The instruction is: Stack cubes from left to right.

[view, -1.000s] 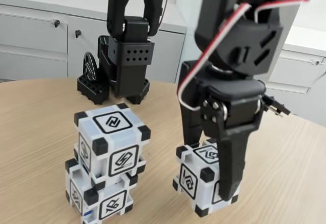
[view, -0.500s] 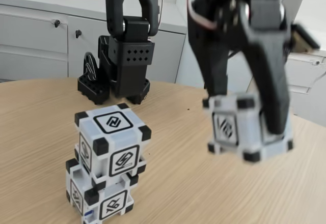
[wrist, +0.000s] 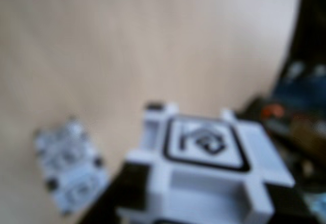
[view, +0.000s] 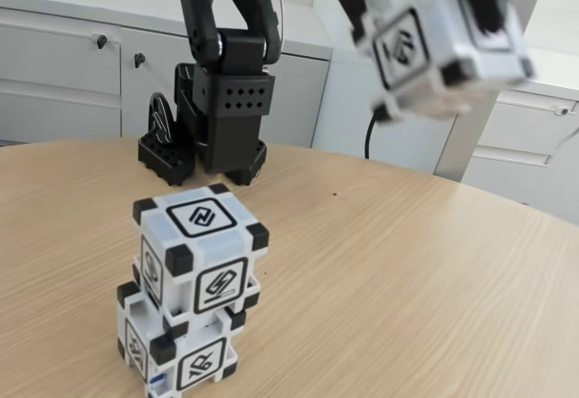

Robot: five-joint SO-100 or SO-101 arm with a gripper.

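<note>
Jaws: my gripper clamped on one cube, tilted, blurred.
Held cube: in the air at 1 o'clock in the fixed view, well above the table.
Stack: two cubes at 7 o'clock, upper one twisted slightly on the lower.
Wrist view: held cube close at 6 o'clock; stack blurred at 8 o'clock.

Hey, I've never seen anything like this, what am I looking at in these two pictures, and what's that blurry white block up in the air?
This is a small black robot arm bolted to a round wooden table. One picture comes from a camera standing at the table's edge; the other rides on the arm's wrist, looking down. On the table, two white cubes form a stack, also visible far below in the wrist view. The gripper's fingers hold a third cube high up; it is that blurred block, and it looms large in the wrist view.
</note>
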